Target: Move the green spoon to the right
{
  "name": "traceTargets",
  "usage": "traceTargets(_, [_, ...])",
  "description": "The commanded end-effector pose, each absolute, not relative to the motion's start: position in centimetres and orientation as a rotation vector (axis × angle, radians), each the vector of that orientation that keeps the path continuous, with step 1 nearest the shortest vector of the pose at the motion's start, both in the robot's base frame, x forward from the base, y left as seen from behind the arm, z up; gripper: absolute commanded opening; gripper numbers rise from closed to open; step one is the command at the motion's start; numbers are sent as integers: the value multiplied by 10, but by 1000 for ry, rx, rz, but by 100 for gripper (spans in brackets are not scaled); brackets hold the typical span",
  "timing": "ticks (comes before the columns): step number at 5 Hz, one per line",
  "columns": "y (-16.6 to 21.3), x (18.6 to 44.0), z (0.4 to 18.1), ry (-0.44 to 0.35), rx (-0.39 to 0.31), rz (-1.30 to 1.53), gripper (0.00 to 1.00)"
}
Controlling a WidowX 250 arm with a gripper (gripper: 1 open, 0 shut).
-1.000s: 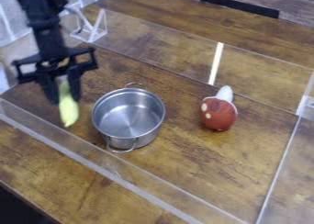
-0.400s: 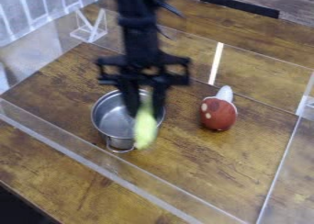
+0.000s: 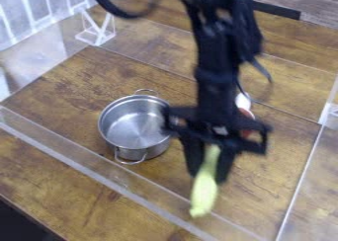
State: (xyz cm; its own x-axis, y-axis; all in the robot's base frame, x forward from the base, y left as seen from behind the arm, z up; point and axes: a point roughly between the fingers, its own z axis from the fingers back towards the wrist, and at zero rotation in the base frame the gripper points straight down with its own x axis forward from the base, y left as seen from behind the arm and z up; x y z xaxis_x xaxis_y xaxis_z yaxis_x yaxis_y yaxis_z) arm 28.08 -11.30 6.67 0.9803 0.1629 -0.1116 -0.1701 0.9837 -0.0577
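Observation:
The green spoon (image 3: 205,189) shows as a blurred yellow-green handle that hangs down from my gripper (image 3: 212,154), low over the wooden table to the right of the pot. My gripper is shut on the handle's upper end and points straight down. The spoon's grey head is not visible. The arm (image 3: 218,57) rises from the gripper toward the top of the camera view and is blurred by motion.
A steel pot (image 3: 136,126) stands left of the gripper. A red-brown mushroom-like toy (image 3: 244,107) sits mostly hidden behind the arm. Clear acrylic walls (image 3: 79,166) fence the wooden table (image 3: 59,97). A white wire rack (image 3: 93,28) stands at the back left.
My gripper has carried the spoon from the left of the pot, over the pot, to the pot's right side and nearer the front. The pot has not moved.

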Motion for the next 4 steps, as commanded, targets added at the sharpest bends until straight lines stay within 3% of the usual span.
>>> traceTargets(1, [-121, 284, 73, 86, -52, 32, 0])
traceTargets(4, [-101, 291, 73, 115, -39, 4, 0])
